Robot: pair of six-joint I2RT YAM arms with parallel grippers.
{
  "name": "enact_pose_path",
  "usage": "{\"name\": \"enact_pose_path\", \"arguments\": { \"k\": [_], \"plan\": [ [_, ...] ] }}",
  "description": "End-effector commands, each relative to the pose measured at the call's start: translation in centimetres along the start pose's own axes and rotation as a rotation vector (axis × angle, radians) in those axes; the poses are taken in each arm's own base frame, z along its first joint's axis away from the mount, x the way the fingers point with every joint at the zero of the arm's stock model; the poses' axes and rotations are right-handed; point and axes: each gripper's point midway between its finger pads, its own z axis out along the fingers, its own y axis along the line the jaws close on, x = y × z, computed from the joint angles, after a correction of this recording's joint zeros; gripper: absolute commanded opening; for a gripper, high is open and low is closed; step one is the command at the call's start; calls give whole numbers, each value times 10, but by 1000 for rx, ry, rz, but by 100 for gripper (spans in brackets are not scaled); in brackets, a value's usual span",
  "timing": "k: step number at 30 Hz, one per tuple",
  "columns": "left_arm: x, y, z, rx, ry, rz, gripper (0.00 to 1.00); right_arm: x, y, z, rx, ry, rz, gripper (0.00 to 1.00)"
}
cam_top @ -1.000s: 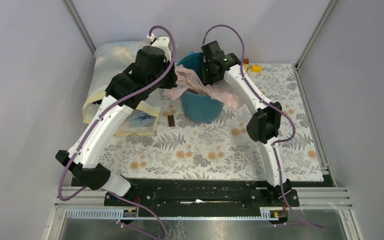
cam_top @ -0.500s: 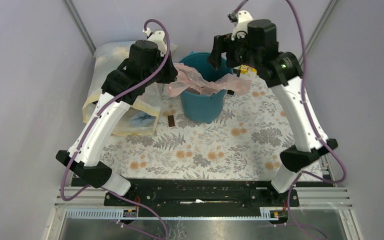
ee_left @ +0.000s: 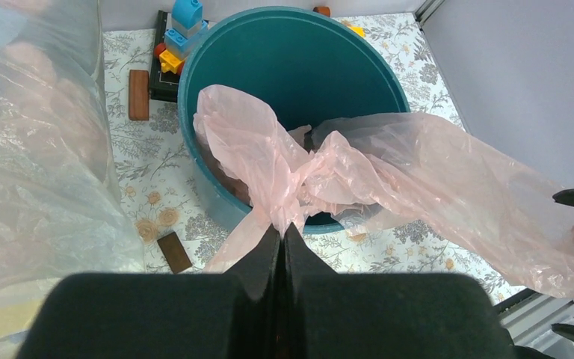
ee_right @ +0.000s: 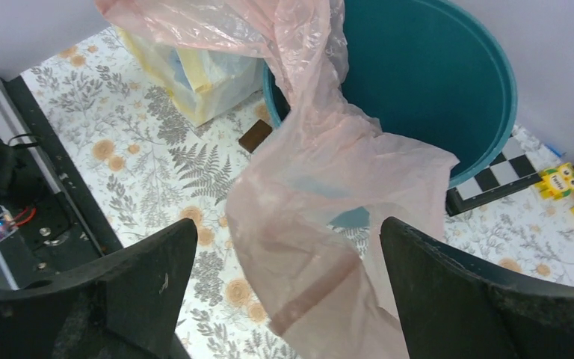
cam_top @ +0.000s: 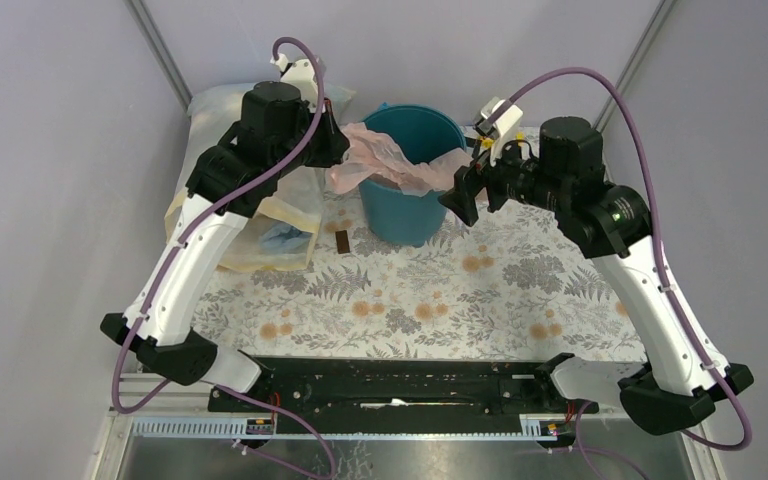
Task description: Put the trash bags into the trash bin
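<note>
- The bin (cam_top: pixel 406 218), a teal bucket, stands upright on the floral cloth (cam_top: pixel 410 300), at the far middle of the table; its mouth is open.
- A pink bag (cam_top: pixel 392 166) lies across the bin's rim. Its middle sags into the bin's mouth; one end hangs outside the rim on the left arm's side, the other outside on the right arm's side. Most of the film is outside or above the bin, not down inside.
- The left gripper (ee_left: pixel 282 233) hovers just beside the bin's rim on the left arm's side, jaws pressed together and clamped on a bunched fold of the pink bag. The film runs taut from that pinch over the rim.
- The right gripper (ee_right: pixel 288 224) hangs near the bin on the opposite side, jaws spread wide apart. The loose end of the pink bag (ee_right: pixel 321 187) drapes down between the two fingers; neither finger grips it, and contact cannot be told.
- A large cloudy sack (cam_top: pixel 228 195) lies beside the bin, under the left arm.
- A small brown block (cam_top: pixel 343 242) lies flat on the cloth near the bin's foot.
- Toy bricks (ee_left: pixel 178 39) sit just behind the bin.
- A checkered board (ee_right: pixel 493 183) lies beside the bin's base.
</note>
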Motion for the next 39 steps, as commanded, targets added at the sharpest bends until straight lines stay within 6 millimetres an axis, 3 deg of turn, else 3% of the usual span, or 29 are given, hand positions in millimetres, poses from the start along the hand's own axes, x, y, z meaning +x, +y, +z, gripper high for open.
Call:
{"name": "enact_pose_path", "arguments": {
  "k": [1, 12, 14, 17, 20, 23, 29, 34, 39],
  "plan": [
    [-24, -3, -22, 18, -86, -13, 0, -16, -14, -1, 63, -82, -115, 100],
    [-25, 6, -21, -31, -85, -1, 0, -25, -43, -26, 273, -140, -129, 97],
    [-25, 9, -21, -48, -89, 0, 0, -30, -47, -32, 307, -164, -123, 60],
    [-27, 19, -22, -98, -98, 4, 0, -41, -52, -41, 358, -211, -90, 18],
    [-28, 32, -23, -167, -103, 12, 0, -47, -54, -40, 366, -223, -53, 3],
    [-29, 40, -25, -211, -103, 21, 0, -42, -69, -34, 440, -174, 20, 0],
    [-37, 65, -36, -351, -134, 35, 0, -45, -115, -41, 708, -147, 156, 0],
    [-36, 75, -17, -400, -104, 49, 1, -56, -130, -21, 731, -132, 244, 0],
    [-31, 92, 1, -467, -71, 52, 14, -44, -154, -12, 783, -90, 320, 0]
  ]
}}
